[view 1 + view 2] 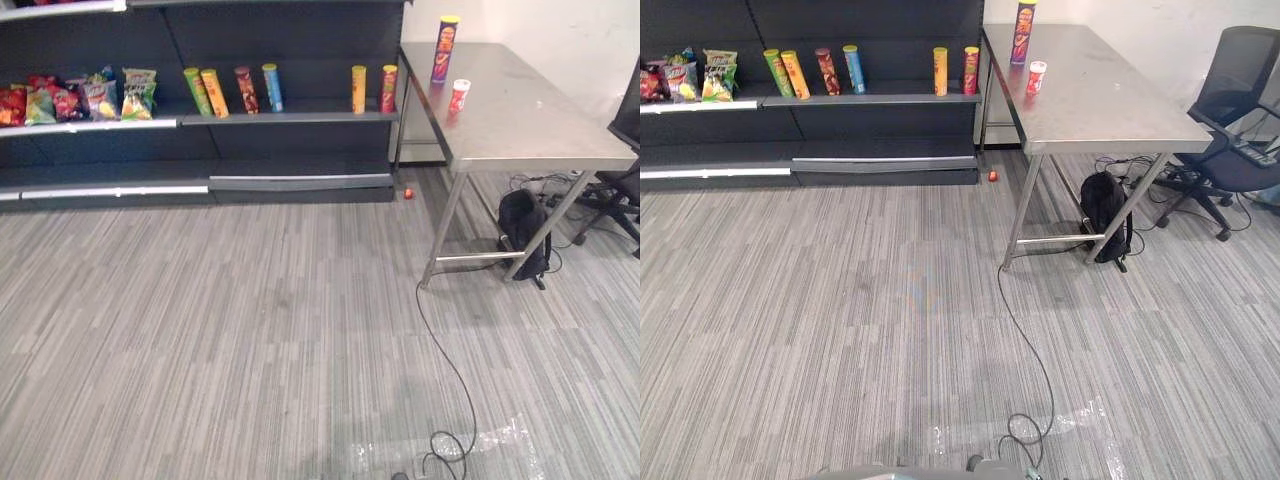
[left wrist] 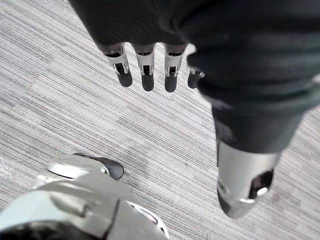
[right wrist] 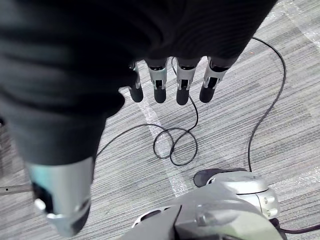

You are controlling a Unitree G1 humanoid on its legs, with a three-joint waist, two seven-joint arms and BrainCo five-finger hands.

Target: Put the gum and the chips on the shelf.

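Chips can (image 1: 445,48) stands upright at far end of steel table (image 1: 530,135), gum tub (image 1: 459,96) just beside it, a bit nearer the robot. Shelf (image 1: 290,117) sits left of table w/ a row of cans (image 1: 245,90) & snack bags (image 1: 90,98). Left hand (image 2: 146,67) hangs over carpet, fingers straight & apart, holding nothing. Right hand (image 3: 160,86) likewise, loose & empty. Black backpack (image 1: 1105,222) under table, office chair (image 1: 1238,100) at right.

Seemingly a shop: dark display shelving (image 1: 290,117) stocked with chip cans (image 1: 272,87) and snack bags (image 1: 138,93).
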